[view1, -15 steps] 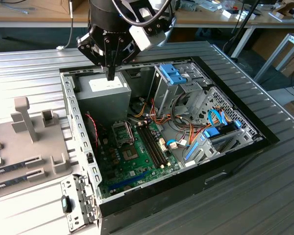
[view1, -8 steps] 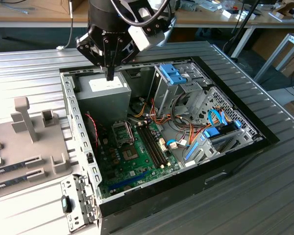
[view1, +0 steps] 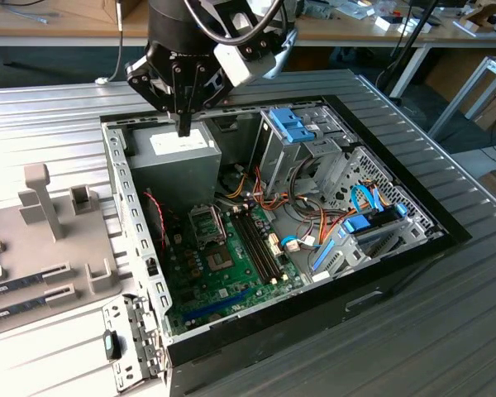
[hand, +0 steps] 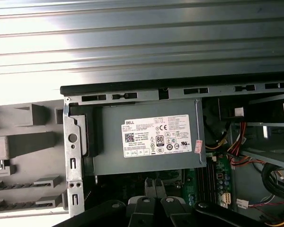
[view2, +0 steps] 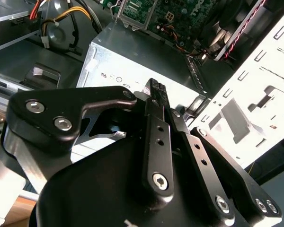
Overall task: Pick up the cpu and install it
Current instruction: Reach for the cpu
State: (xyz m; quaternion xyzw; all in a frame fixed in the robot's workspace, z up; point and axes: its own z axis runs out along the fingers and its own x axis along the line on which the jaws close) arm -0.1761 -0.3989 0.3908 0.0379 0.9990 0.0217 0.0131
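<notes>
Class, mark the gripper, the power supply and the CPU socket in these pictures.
gripper (view1: 184,128): exterior view, between its fingertips.
power supply (hand: 156,135): first wrist view, on its white label.
CPU socket (view1: 207,223): exterior view, middle of the black frame on the green board.

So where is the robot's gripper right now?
The gripper hangs just above the grey power supply, at the far corner of the open computer case toward the exterior view's left.
</notes>
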